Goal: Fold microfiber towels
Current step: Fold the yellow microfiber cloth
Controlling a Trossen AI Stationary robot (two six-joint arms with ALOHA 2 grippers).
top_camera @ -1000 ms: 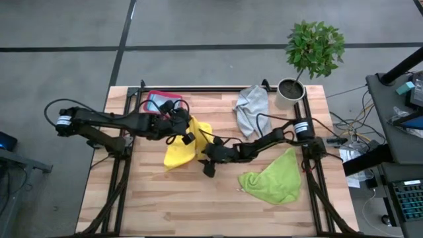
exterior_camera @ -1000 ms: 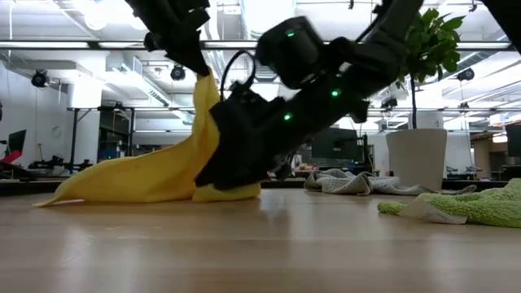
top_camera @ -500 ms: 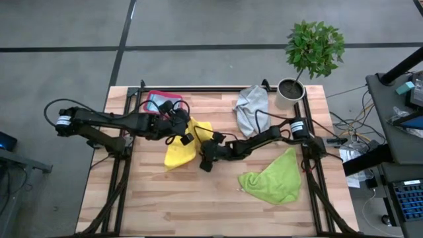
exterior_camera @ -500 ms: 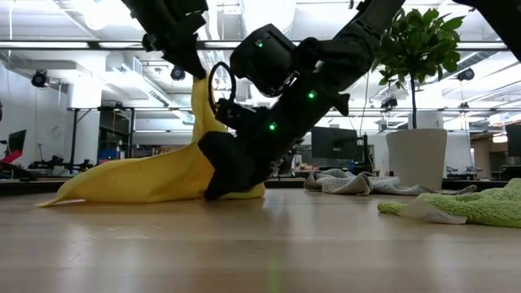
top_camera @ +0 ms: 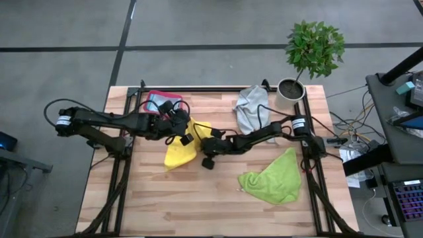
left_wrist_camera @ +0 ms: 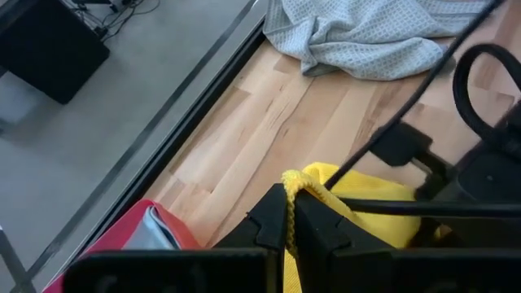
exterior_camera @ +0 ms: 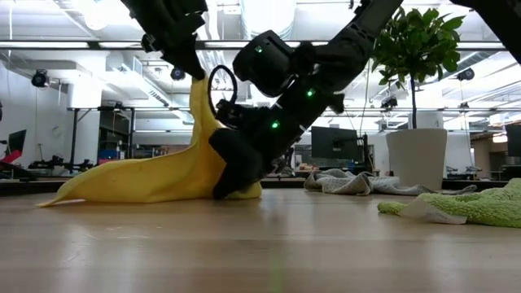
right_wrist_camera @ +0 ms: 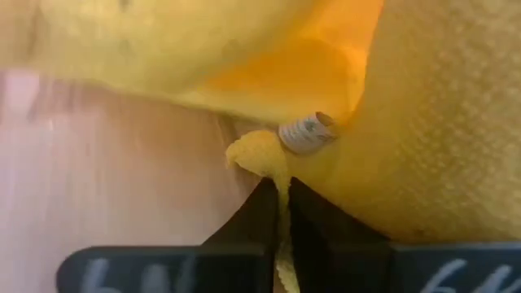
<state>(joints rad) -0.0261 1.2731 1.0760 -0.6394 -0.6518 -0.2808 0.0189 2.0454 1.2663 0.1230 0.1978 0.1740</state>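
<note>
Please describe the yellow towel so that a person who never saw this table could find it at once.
Start from the pink-red bin at the far left of the wooden table; the yellow towel lies just beside it, near the table's middle. Unlike the grey towel and the lime green towel, both lying free, it is pinched by the left gripper and the right gripper.

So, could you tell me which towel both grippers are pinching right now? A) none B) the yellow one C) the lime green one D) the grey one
B: the left gripper and right gripper each have jaws shut on an edge of the yellow towel.
</note>
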